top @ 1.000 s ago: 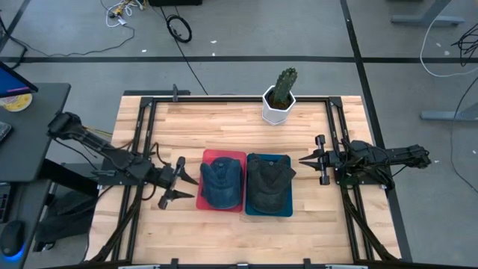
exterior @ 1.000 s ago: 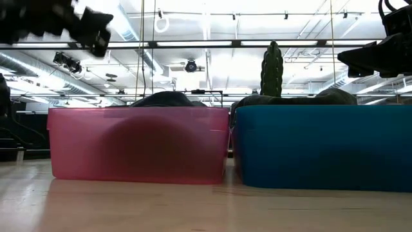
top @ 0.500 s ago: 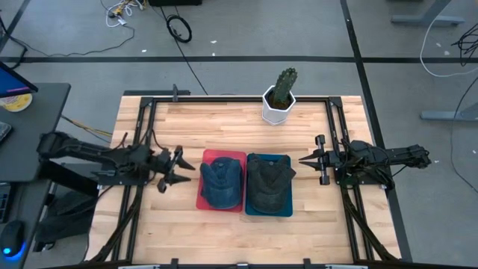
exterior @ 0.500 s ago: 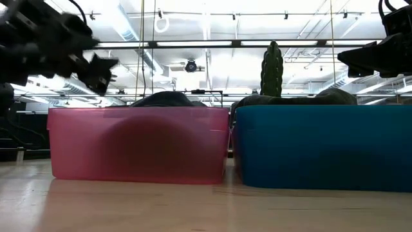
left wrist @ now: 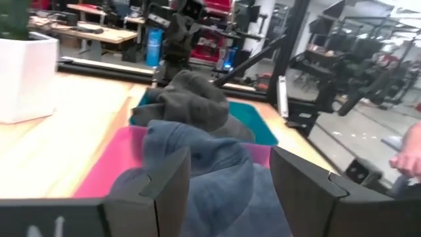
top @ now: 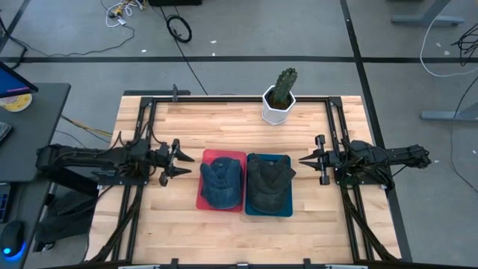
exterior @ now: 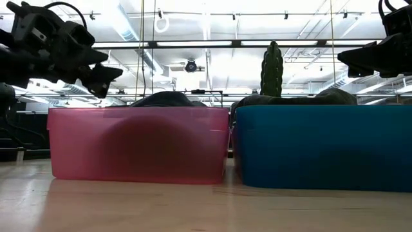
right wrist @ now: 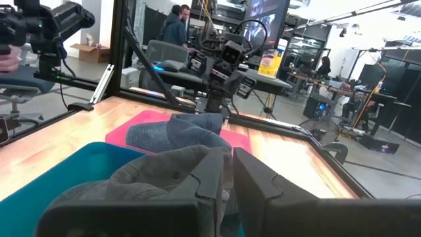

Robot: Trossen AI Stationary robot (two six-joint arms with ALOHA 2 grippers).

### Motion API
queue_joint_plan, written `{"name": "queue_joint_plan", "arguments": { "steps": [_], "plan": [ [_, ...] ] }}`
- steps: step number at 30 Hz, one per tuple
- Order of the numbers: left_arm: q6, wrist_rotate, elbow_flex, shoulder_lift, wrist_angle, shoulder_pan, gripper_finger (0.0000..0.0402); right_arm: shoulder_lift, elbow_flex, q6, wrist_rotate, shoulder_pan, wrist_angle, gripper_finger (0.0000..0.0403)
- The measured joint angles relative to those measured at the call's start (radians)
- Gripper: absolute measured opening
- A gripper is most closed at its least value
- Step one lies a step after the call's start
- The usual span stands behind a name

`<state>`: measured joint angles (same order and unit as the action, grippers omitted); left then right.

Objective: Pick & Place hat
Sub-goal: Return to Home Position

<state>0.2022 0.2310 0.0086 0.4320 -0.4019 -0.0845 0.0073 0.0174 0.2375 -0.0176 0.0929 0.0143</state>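
Observation:
A blue denim hat (top: 222,181) lies in a pink bin (exterior: 138,145). Beside it, on the right, a dark grey hat (top: 269,183) lies in a blue bin (exterior: 322,148). My left gripper (top: 187,160) hovers open just left of the pink bin, above the table, pointing at the denim hat (left wrist: 210,171). The right gripper (top: 301,160) hangs shut just right of the blue bin, pointing at the grey hat (right wrist: 158,174). Neither gripper touches anything.
A cactus in a white pot (top: 279,97) stands near the table's far edge, behind the bins. Black rails (top: 142,134) run along the left, right and far sides of the wooden table. Bare wood lies in front of the bins.
My left gripper has moved toward the table's far edge, from beside the pink bin's near left corner to beside its far left corner, and has dropped lower in the low view. It has stayed open. The right arm and both hats have kept still.

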Motion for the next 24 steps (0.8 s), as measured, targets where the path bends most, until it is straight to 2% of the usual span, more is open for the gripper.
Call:
{"name": "queue_joint_plan", "arguments": {
  "steps": [6, 11, 14, 17, 24],
  "plan": [
    [-0.034, -0.013, 0.0, -0.113, 0.172, -0.036, 0.0213, 0.0, 0.0, 0.0, 0.0, 0.0, 0.0, 0.0039],
    [-0.031, -0.199, 0.0, -0.164, 0.326, -0.015, 0.0213, 0.0, 0.0, 0.0, 0.0, 0.0, 0.0, 0.0039],
    [-0.056, -0.256, 0.0, -0.166, 0.335, 0.026, 0.0213, 0.0, 0.0, 0.0, 0.0, 0.0, 0.0, 0.0039],
    [-0.106, -0.261, 0.0, -0.173, 0.322, 0.059, 0.0213, 0.0, 0.0, 0.0, 0.0, 0.0, 0.0, 0.0039],
    [-0.156, -0.325, -0.001, -0.194, 0.363, 0.055, 0.0213, 0.0, 0.0, 0.0, 0.0, 0.0, 0.0, 0.0039]
  ]
}}
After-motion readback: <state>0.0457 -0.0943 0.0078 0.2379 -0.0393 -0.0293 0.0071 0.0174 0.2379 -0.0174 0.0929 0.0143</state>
